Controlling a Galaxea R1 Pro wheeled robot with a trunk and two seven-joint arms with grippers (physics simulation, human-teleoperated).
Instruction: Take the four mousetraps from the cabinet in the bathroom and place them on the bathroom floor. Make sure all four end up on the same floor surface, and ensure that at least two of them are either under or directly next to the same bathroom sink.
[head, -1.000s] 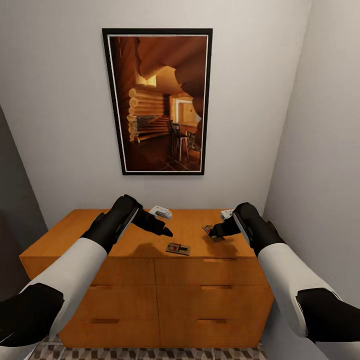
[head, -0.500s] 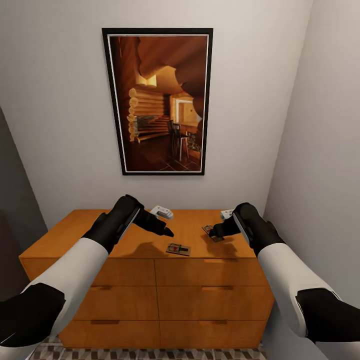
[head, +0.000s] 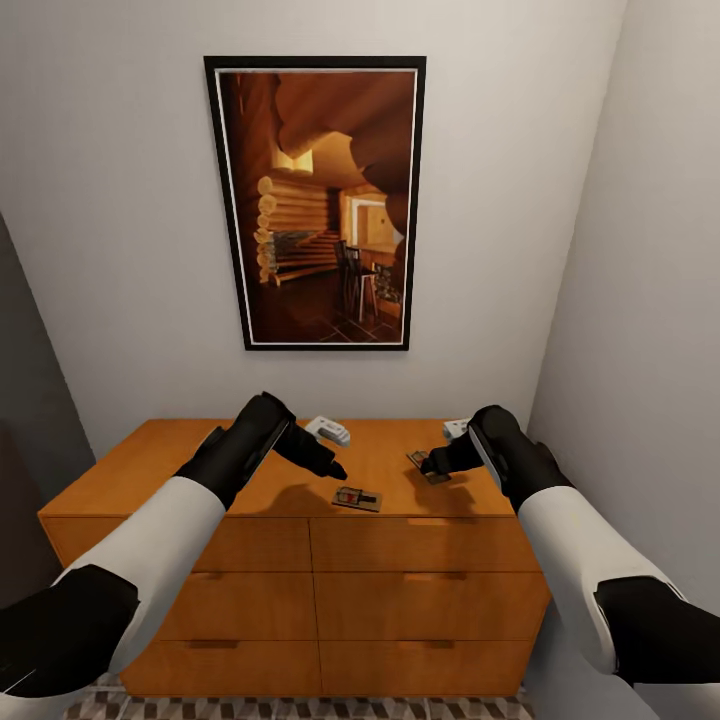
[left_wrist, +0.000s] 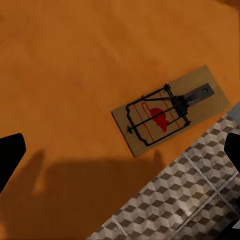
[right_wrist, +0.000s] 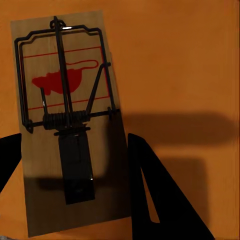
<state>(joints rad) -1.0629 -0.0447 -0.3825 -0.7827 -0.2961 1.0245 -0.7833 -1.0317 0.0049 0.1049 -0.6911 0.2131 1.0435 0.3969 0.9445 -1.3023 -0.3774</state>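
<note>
The orange-brown cabinet (head: 250, 490) stands against the wall under a framed picture. One mousetrap (head: 357, 497) lies near the top's front edge, and in the left wrist view this mousetrap (left_wrist: 170, 111) sits by the edge with the cube-patterned bathroom floor (left_wrist: 190, 200) below. My left gripper (head: 335, 467) (left_wrist: 122, 145) hovers open above and left of it. A second mousetrap (head: 428, 468) (right_wrist: 65, 115) lies between the fingers of my open right gripper (head: 430, 464) (right_wrist: 74, 137). The two pale flat pieces (head: 328, 431) (head: 455, 428) farther back are parts of my grippers. The sink is out of view.
A dark-framed picture (head: 318, 200) hangs above the cabinet. A side wall (head: 640, 300) closes in on the right, close to my right arm. A strip of patterned tiles (head: 300, 708) shows at the cabinet's foot. Drawer fronts (head: 430, 605) are all closed.
My left arm has crept forward and to the right, bringing its gripper closer to the front mousetrap. The right gripper has stayed over its trap.
</note>
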